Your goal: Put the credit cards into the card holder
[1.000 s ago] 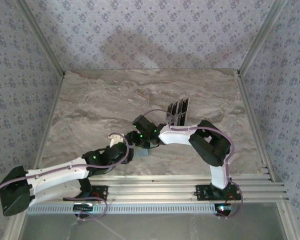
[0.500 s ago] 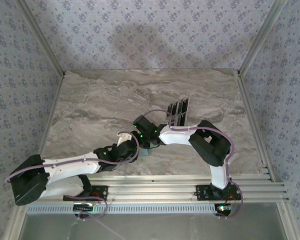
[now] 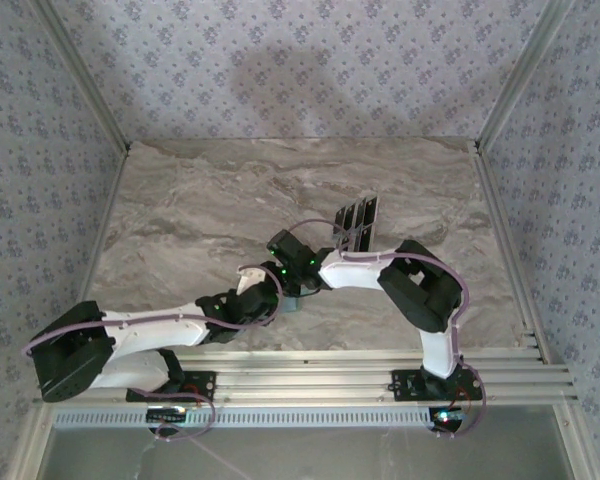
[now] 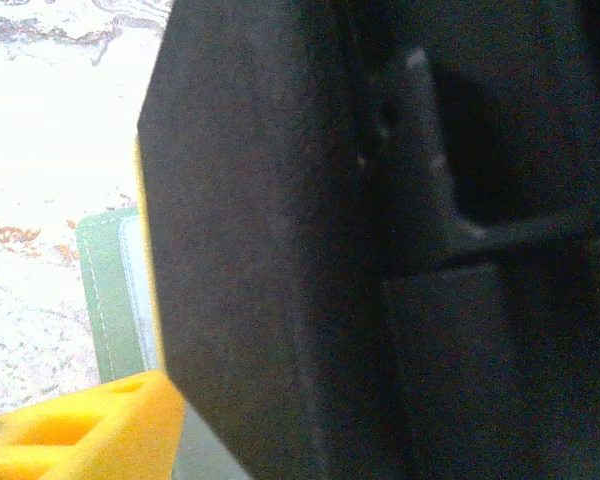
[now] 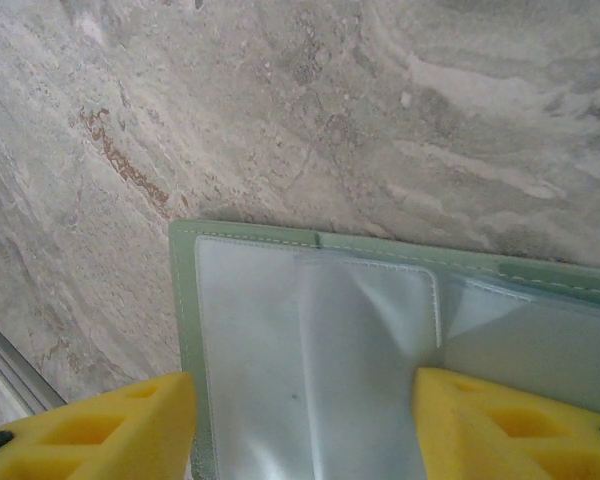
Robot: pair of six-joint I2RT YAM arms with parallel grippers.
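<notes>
arms (image 3: 150, 328): white links, black joints | cables (image 3: 455, 283) — lilac | lights (image 3: 277, 247) — green | claw fingers (image 5: 500, 420): yellow

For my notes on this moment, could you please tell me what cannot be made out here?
Left wrist view: a blurred black block hides most of the card holder.
Top view: cards too small to count; the arms cover most of the card holder.
Right wrist view: the picture's edges cut the card holder off.
</notes>
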